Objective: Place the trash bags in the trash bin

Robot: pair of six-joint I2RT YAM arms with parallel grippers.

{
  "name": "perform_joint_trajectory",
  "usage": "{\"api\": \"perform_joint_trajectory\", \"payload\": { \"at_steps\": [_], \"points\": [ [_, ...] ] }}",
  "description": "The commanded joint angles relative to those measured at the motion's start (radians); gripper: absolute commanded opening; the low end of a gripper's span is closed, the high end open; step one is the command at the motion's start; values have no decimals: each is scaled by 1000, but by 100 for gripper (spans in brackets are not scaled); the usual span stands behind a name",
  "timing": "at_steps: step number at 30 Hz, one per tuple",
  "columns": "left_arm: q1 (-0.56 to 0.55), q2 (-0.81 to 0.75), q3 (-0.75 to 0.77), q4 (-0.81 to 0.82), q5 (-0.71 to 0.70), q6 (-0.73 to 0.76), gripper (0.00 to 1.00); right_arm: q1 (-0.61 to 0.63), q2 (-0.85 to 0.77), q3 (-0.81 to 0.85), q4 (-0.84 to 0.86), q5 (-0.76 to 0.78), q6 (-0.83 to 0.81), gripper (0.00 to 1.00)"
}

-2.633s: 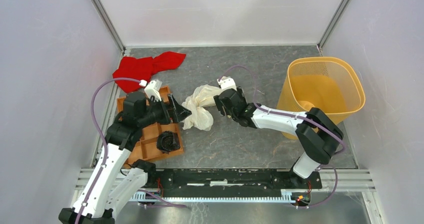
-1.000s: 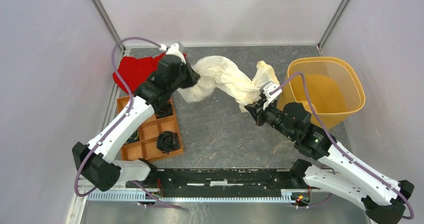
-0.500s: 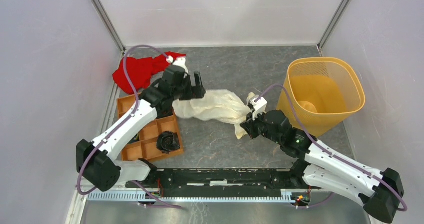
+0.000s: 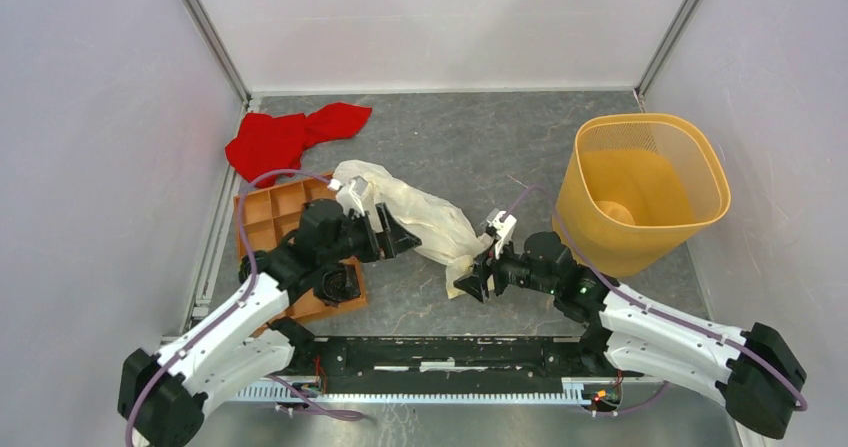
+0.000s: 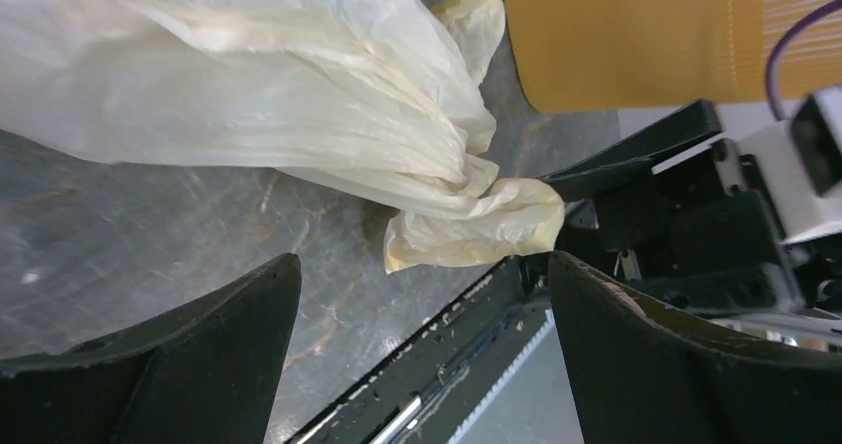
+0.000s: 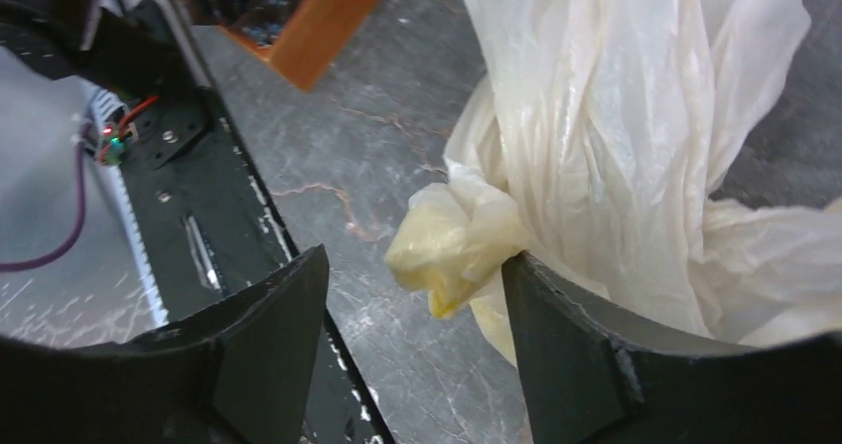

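A crumpled cream-white trash bag (image 4: 425,222) lies on the grey table between the two arms; it also shows in the left wrist view (image 5: 298,96) and the right wrist view (image 6: 616,136). The orange mesh trash bin (image 4: 645,192) stands at the right; a pale lump shows inside it. My left gripper (image 4: 392,233) is open and empty at the bag's left end. My right gripper (image 4: 478,279) is open and empty at the bag's knotted lower tip (image 6: 447,250), which lies against the right finger.
A red cloth (image 4: 290,135) lies at the back left. An orange compartment tray (image 4: 280,222) with black items sits under the left arm. The black base rail (image 4: 450,352) runs along the near edge.
The right gripper held the bag in the air a second ago. It has let go, and the bag now lies slack on the table. Both arms have drawn back toward the near edge.
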Motion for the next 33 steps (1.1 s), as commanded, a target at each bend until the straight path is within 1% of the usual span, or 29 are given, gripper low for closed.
{"api": "perform_joint_trajectory", "payload": {
  "at_steps": [1, 4, 6, 9, 11, 14, 16, 17, 19, 21, 23, 25, 27, 28, 29, 33],
  "points": [
    [-55, 82, -25, 163, 75, -115, 100, 10, -78, 44, 51, -79, -52, 75],
    [-124, 195, 3, 163, 41, -103, 100, 8, -141, 38, 21, -28, -67, 85],
    [-166, 265, 28, 163, -3, -101, 100, 9, -169, 34, -8, 10, -78, 87],
    [-208, 325, 58, 182, -94, -91, 95, 9, -187, 27, -74, 99, -77, 87],
    [-217, 357, 61, 208, -123, -91, 94, 9, -205, -4, -72, 108, -63, 86],
    [-219, 418, 71, 282, -117, -103, 90, 9, -242, -50, -58, 104, -38, 85],
    [-222, 467, 78, 319, -99, -109, 86, 9, -259, -69, -73, 123, -37, 81],
    [-222, 479, 84, 332, -93, -110, 85, 9, -265, -75, -80, 133, -39, 78],
    [-222, 526, 100, 345, -88, -106, 77, 9, -270, -87, -82, 139, -38, 68],
    [-222, 563, 120, 351, -76, -100, 63, 9, -268, -93, -82, 130, -39, 61],
    [-222, 592, 143, 366, -42, -98, 46, 9, -266, -88, -81, 130, -41, 58],
    [-222, 610, 169, 378, -6, -95, 30, 9, -277, -76, -121, 152, -46, 57],
    [-221, 607, 194, 364, 10, -77, 13, 8, -302, -68, -140, 177, -50, 56],
    [-221, 596, 208, 340, 3, -63, 6, 8, -320, -64, -151, 192, -51, 56],
    [-221, 579, 222, 312, -6, -46, 2, 9, -337, -61, -160, 204, -53, 55],
    [-212, 470, 244, 240, -37, 27, 2, 8, -406, -57, -198, 265, -50, 52]
  ]
}}
